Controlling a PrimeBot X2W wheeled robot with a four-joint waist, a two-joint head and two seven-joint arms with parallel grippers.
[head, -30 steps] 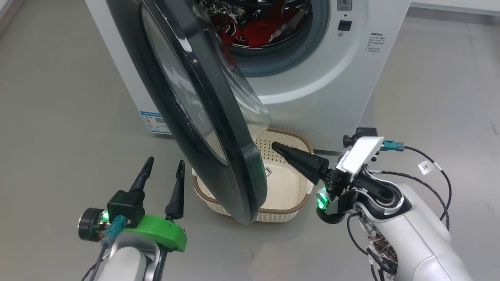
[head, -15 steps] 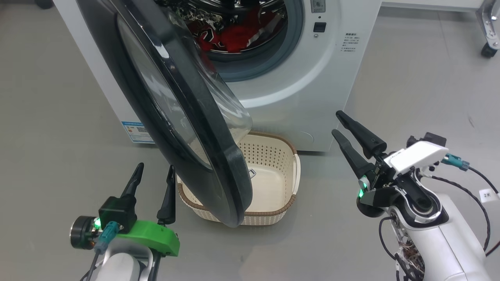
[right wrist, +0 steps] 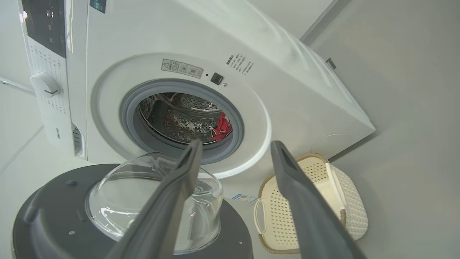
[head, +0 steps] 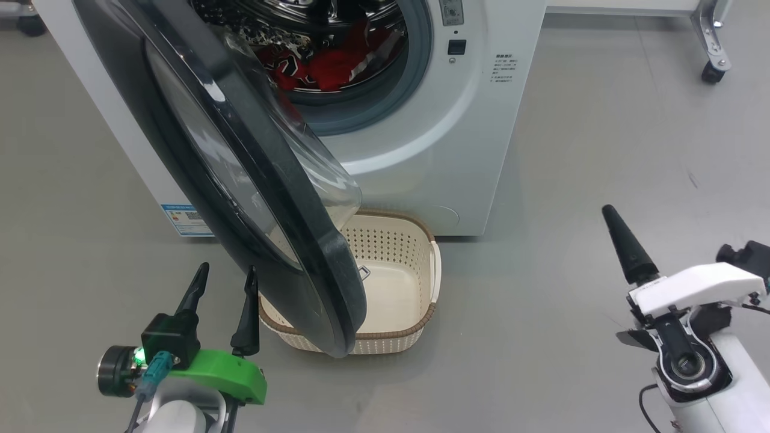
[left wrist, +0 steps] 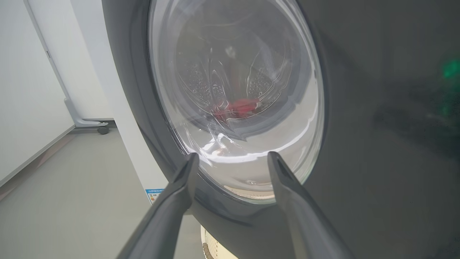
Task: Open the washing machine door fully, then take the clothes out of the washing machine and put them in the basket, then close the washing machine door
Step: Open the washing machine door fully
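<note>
Two claws hang free of any load. The left claw (head: 228, 269), its two dark fingers spread with nothing between them, sits at the near left. It is just beside the outer face of the large round glossy black washing machine door (head: 240, 180), and whether it touches cannot be told. The right claw (right wrist: 236, 144) is at the near right, its fingers also apart and empty, well apart from the door and above the grey floor (head: 571, 150).

The door stands swung out from the big white front-loading washing machine (head: 421, 150), so the grey rubber ring and steel drum are exposed. In the head view its lower edge overlaps the left part of the small cream perforated basket with the brown rim (head: 394, 240), which sits on the floor just in front of the machine. The opening step looks largely done, though the door may have more swing left before it counts as fully open.

The red and white jersey clothes (head: 325, 63) lie inside the drum at the far side, and no garment is in the basket. Unloading, dropping into the basket and closing the door all remain.
</note>
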